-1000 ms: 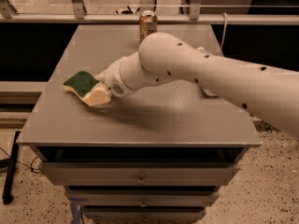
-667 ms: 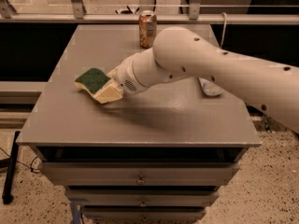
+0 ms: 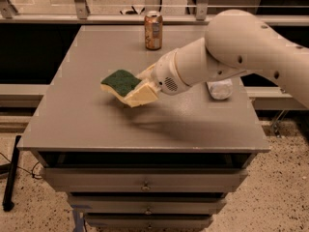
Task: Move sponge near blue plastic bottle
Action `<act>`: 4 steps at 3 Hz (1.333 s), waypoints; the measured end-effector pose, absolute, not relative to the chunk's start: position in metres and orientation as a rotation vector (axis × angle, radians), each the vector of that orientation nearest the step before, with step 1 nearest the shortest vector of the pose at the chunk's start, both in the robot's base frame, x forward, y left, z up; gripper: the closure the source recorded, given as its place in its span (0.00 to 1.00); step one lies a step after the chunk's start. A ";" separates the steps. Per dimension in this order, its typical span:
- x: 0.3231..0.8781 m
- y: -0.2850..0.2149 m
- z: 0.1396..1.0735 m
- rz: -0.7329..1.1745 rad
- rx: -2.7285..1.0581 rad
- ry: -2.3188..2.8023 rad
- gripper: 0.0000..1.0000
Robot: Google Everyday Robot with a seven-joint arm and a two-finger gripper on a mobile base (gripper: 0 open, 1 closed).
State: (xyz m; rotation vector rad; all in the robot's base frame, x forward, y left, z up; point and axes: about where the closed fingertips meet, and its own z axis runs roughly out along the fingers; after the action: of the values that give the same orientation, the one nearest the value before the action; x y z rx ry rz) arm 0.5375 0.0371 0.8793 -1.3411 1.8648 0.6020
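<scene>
The sponge (image 3: 121, 83), dark green on top with pale yellow foam below, is held tilted a little above the grey table (image 3: 87, 124), left of centre. My gripper (image 3: 143, 90) is shut on its right end, with the white arm reaching in from the right. The blue plastic bottle (image 3: 219, 89), whitish and lying on the table, shows at the right, mostly hidden behind my arm.
A brown metal drink can (image 3: 153, 30) stands upright at the back middle of the table. The table has drawers below its front edge (image 3: 145, 182). A railing and a dark gap lie behind the table.
My gripper has carried the sponge to the right and slightly up, away from the table's left side toward the centre.
</scene>
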 end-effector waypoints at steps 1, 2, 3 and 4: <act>0.537 0.037 0.879 0.602 -1.341 1.865 1.00; 0.521 0.034 0.882 0.580 -1.399 1.857 1.00; 0.496 0.028 0.888 0.579 -1.449 1.844 1.00; 0.471 0.013 0.894 0.564 -1.482 1.843 1.00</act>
State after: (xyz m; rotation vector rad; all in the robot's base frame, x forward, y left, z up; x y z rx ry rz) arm 0.4711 0.0134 0.8940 -1.4825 1.8432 0.5638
